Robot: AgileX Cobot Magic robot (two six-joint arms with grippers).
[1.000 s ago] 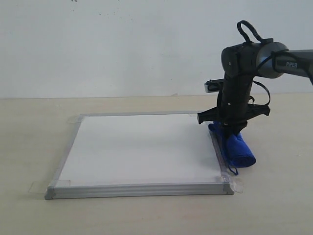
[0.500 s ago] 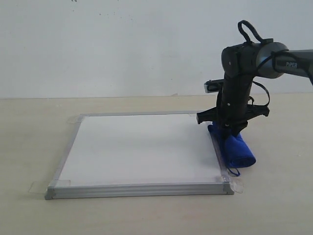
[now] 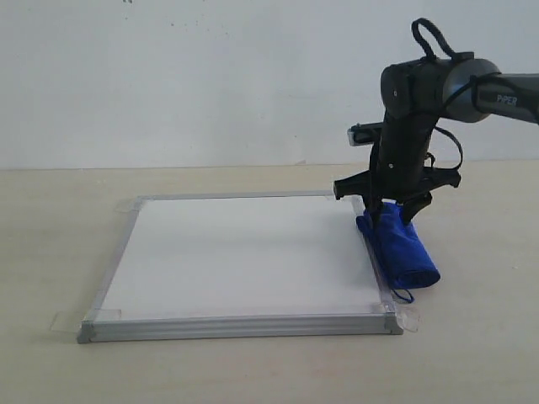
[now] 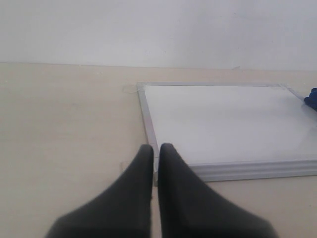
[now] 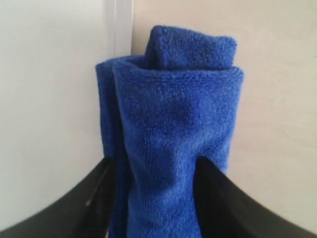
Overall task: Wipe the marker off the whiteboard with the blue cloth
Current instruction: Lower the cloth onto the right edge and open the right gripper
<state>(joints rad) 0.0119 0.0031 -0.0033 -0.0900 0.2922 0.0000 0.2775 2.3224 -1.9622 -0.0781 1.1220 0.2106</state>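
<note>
One whiteboard (image 3: 240,257) lies flat on the single surface (image 3: 50,227), its face showing no red marker lines. One blue cloth (image 3: 401,251) sits at the board's 3 o'clock edge. Clear tape tabs show at the corners: four can be counted in the exterior view, though the far ones are faint. Two pincers appear, the right pincer (image 3: 388,212) over the cloth's far end and the left pincer (image 4: 155,151) seen only from its wrist camera.

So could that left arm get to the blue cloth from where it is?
Probably not easily. The left gripper sits shut at the whiteboard's opposite side, with the whole board between them, and the right gripper already straddles the blue cloth.
</note>
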